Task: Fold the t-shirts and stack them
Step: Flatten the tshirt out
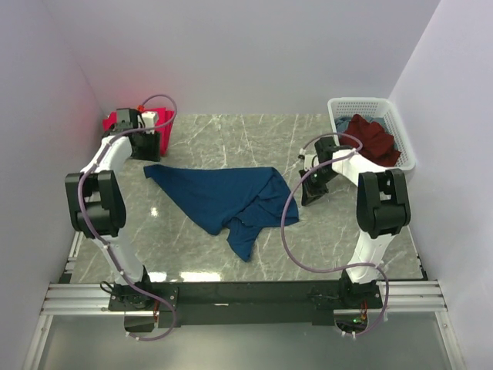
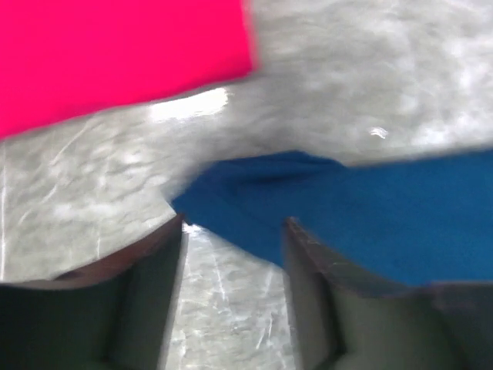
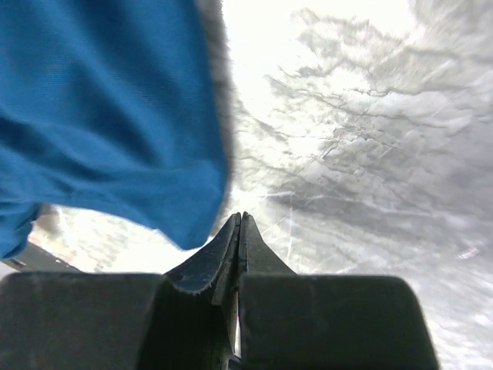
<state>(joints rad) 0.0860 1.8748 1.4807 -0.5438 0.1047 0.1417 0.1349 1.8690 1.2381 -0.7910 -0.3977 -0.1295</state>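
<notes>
Seen from above, the navy t-shirt [image 1: 223,196] is lying rumpled on the bench [image 1: 192,254]. In the left wrist view, the left gripper [image 2: 235,227] is hovering half-open over one corner of it, holding nothing. In the right wrist view, the right gripper [image 3: 240,220] is sitting closed beside the hem, seemingly empty, so pulling now risks leaving the cloth behind.

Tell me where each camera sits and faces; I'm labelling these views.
Top: above and behind the bases, looking down on the table; left arm and right arm show.
Left wrist: on that wrist, facing the blue shirt corner and pink shirt; left pincer open.
Right wrist: facing the blue shirt's edge; right pincer shut.
Shared: all three see the blue shirt.
</notes>
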